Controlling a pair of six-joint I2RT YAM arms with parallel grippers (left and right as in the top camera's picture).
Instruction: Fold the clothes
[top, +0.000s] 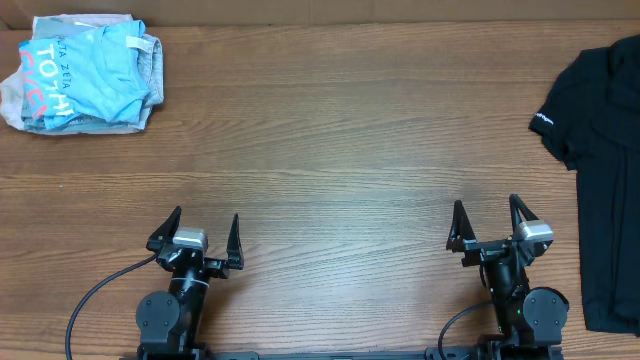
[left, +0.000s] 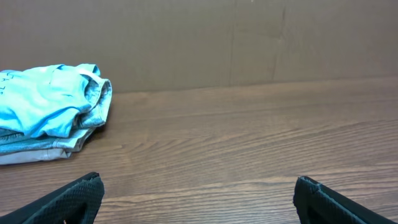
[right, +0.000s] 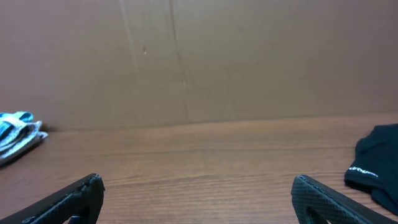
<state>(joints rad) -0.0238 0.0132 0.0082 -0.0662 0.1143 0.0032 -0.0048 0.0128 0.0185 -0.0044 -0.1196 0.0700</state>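
A folded light sky-blue T-shirt (top: 85, 72) with red-and-white lettering lies on a small pile at the table's far left corner; the left wrist view shows it as the sky-blue T-shirt (left: 43, 99) at left. A black T-shirt (top: 605, 170) with small white lettering is spread flat along the right edge, and the black T-shirt (right: 376, 162) shows at the right wrist view's lower right. My left gripper (top: 206, 225) and right gripper (top: 486, 215) rest at the near edge, both open wide and empty, clear of either garment.
Pale denim shorts (top: 148, 55) lie under the blue shirt in the pile. A brown cardboard wall (left: 249, 43) closes off the table's far side. Cables run from both arm bases at the near edge.
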